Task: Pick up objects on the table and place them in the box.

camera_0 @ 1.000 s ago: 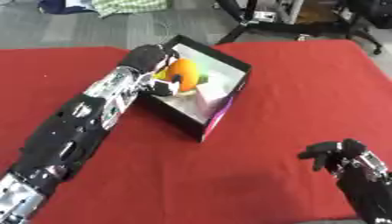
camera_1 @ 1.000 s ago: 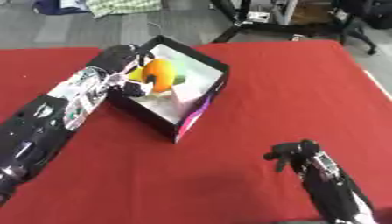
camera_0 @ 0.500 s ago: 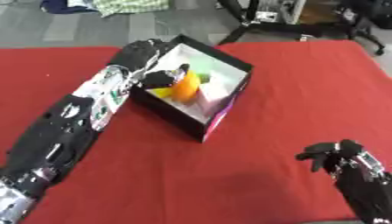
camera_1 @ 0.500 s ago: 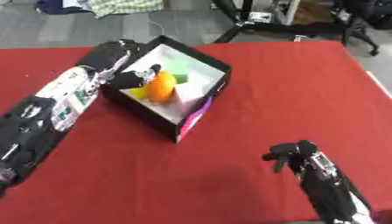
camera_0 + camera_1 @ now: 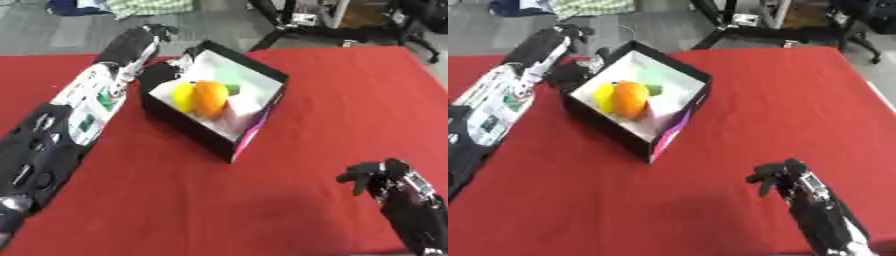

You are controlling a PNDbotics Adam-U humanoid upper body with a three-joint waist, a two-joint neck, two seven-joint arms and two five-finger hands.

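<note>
Covering the whole work surface is a red cloth [image 5: 175, 200]. The left arm [image 5: 79, 110] runs up the view's left side to the box's far-left corner. The black box [image 5: 262, 107] with a white lining sits just right of the left hand [image 5: 162, 70], touching or nearly touching it. That hand is dark and blurred against the box wall, so I cannot tell whether its fingers are curled or straight. Well apart, near the lower right corner, the right hand [image 5: 381, 177] is held above the cloth, fingers curled and holding nothing. Inside the box lie an orange [image 5: 211, 97], a yellow fruit [image 5: 183, 96] touching its left side, and something green [image 5: 229, 80] behind them.
</note>
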